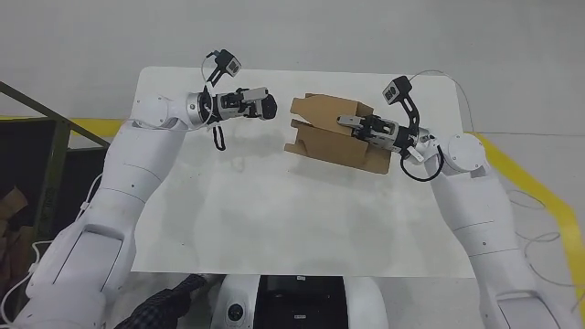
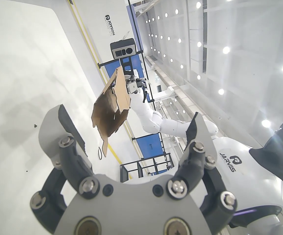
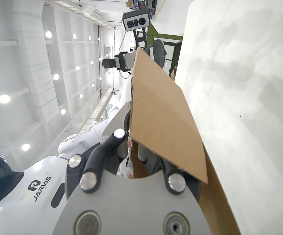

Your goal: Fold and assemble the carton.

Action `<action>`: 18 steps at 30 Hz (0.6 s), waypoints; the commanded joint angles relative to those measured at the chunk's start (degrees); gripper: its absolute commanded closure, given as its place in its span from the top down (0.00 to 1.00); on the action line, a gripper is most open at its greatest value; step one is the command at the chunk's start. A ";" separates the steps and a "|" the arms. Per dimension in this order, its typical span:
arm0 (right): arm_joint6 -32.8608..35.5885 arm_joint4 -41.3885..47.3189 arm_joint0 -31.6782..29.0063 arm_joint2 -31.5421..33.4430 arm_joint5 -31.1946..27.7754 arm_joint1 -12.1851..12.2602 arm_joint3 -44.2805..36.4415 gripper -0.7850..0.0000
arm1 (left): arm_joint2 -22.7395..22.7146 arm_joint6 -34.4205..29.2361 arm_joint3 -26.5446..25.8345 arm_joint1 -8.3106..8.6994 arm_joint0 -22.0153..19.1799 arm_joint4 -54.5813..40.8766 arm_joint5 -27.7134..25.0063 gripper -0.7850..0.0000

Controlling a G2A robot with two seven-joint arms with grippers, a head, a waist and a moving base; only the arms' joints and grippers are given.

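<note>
Carton [image 1: 320, 142] flap is pinched tight in the right gripper [image 1: 345, 122]. The left gripper [image 1: 271, 105] is wide open and empty, near the carton's 9 o'clock. The carton is at 1 o'clock from the table [image 1: 274, 219] middle. Its flaps hang loose, so most folding looks left to do.

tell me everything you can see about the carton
Plain brown corrugated cardboard carton, half-opened, loose flaps sticking out, shaded inside showing. It is tilted over the white table's far part, right of centre. The right hand pinches one panel; the open left hand is apart from it. Whether it rests on the table is unclear.
</note>
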 commanded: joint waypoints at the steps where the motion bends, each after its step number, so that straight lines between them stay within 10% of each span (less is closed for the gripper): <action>1: 0.00 0.00 0.00 0.00 0.00 0.00 0.00 0.00 | 0.00 0.00 0.00 0.00 0.00 0.00 0.00 1.00; 18: -10.69 -5.55 -3.76 1.77 -0.36 0.77 -2.94 0.00 | -3.53 -2.57 -2.18 0.86 3.86 -7.68 11.66 1.00</action>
